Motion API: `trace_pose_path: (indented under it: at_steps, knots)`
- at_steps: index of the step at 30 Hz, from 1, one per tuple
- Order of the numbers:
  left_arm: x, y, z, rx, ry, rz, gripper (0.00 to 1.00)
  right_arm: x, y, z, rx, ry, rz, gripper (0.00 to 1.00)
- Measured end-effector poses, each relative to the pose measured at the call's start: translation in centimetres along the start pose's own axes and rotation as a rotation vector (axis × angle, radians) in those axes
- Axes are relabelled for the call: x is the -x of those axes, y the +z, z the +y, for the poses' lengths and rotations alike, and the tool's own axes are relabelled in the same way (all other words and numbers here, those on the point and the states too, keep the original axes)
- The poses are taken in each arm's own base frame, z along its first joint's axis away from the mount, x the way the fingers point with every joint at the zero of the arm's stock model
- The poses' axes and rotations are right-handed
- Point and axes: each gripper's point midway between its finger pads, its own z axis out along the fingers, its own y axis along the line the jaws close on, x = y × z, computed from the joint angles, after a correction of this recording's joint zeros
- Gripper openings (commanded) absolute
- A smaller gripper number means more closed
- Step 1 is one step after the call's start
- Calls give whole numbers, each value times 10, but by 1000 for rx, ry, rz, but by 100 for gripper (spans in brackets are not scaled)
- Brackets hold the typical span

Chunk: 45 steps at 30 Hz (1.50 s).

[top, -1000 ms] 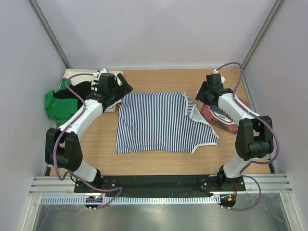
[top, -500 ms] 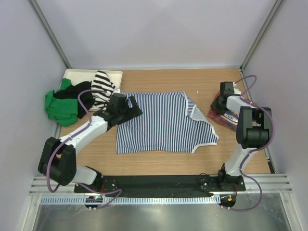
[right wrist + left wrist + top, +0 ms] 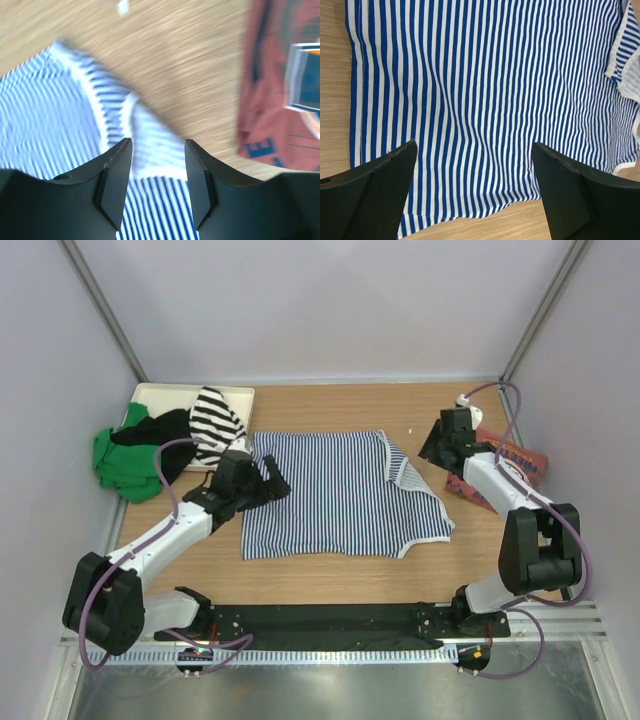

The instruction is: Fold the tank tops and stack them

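Note:
The navy-and-white striped tank top (image 3: pixel 335 495) lies spread flat mid-table, its right strap area folded over. It fills the left wrist view (image 3: pixel 485 95) and shows under the right fingers (image 3: pixel 155 200). The brick-red tank top (image 3: pixel 510 462) lies at the right edge, also in the right wrist view (image 3: pixel 280 100). My left gripper (image 3: pixel 272 483) is open and empty, hovering over the striped top's left edge (image 3: pixel 475 175). My right gripper (image 3: pixel 432 447) is open and empty above the striped top's right corner (image 3: pixel 157 165), left of the red top.
A cream tray (image 3: pixel 165 395) at the back left holds a pile: a green top (image 3: pixel 118 462), a black one (image 3: pixel 155 430) and a wide black-and-white striped one (image 3: pixel 213 420). Walls close in on three sides. A black rail (image 3: pixel 330 620) runs along the near edge.
My left gripper has moved from the pile at back left down onto the striped top's left edge. My right gripper swung over the red top and back toward the striped top's right corner.

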Motion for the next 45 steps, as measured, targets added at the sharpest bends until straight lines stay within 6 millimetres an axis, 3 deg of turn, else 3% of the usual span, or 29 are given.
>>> trace_pose_path:
  at_steps: [3,5,7,11,16,19,23,24,29,32,34,37,38,41,43,45]
  knots:
    - [-8,-1,7,-3,22,2,92,-19,-6,28,86,-96,49,53]
    - [-18,0,15,5,33,17,91,-37,-3,36,109,-146,103,54]
    - [-27,1,23,13,45,29,91,-57,0,41,119,-193,158,58]
    - [-39,5,33,17,62,36,91,-86,3,45,111,-274,241,57]
    - [-41,8,29,-19,71,36,89,-99,15,53,102,-325,289,50]
    - [-41,10,24,-41,72,36,89,-104,25,54,92,-336,313,36]
    - [-41,12,23,-49,72,35,89,-107,33,56,85,-339,334,5]
    - [-41,12,23,-51,72,34,89,-107,33,57,84,-337,337,1]
    - [-40,13,23,-51,72,33,89,-93,36,64,127,-273,329,1]
    - [-43,15,25,-42,72,45,89,-70,46,57,163,-144,312,1]
    - [-45,17,27,-35,72,51,89,-44,55,44,190,-8,285,4]
    - [-46,18,28,-31,72,54,89,-1,68,19,224,195,212,35]
    - [-46,18,28,-31,72,54,89,13,72,7,225,261,182,49]
    - [-46,18,28,-30,72,54,89,35,80,-20,205,378,123,52]
    - [-46,18,28,-30,72,54,89,34,81,-21,202,400,115,60]
    - [-46,18,28,-30,72,54,89,26,78,-19,192,402,114,61]
